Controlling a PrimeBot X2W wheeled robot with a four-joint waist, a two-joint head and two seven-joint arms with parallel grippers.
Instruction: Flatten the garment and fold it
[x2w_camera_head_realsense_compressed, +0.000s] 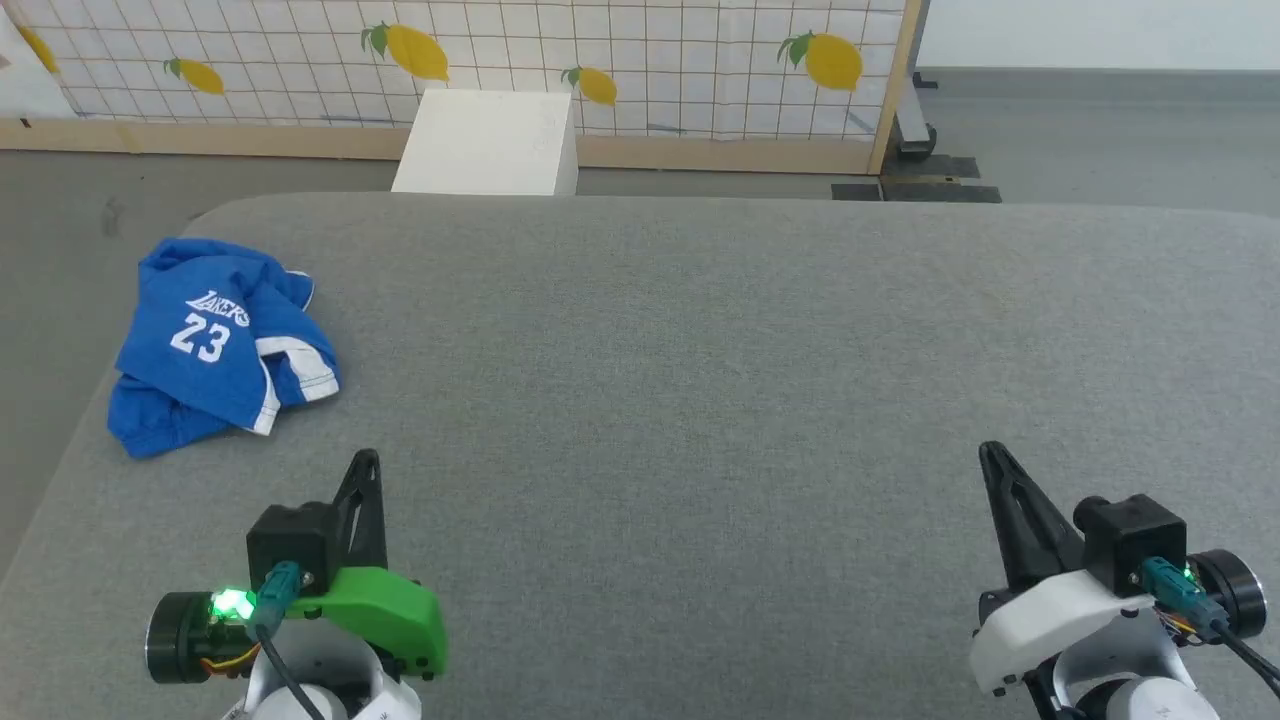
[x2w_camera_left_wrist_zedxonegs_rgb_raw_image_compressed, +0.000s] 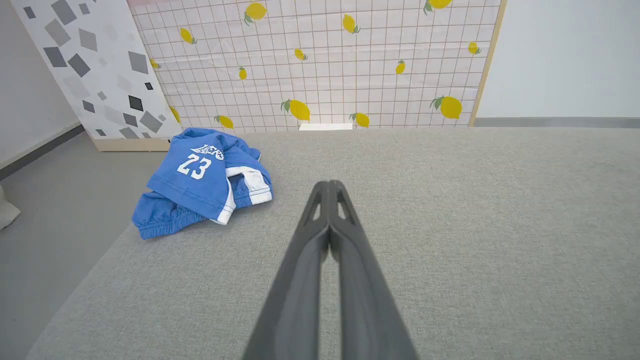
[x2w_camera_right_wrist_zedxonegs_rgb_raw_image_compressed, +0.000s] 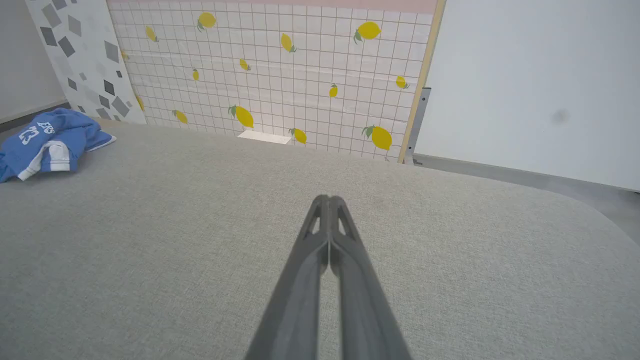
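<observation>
The garment, heaped by the tabletop edge at ten o'clock, could be pushed off. The left tool and right tool are closed tight.

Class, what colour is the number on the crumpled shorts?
White, on bright blue soft shorts; clearest in the left wrist view.

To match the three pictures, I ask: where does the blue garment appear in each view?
Head view: garment at middle left, near the table's left edge.
Left wrist view: left of centre, at mid height.
Right wrist view: far left, reaching the picture's edge.
Shared landmark: the lemon-print panel behind the table.
</observation>
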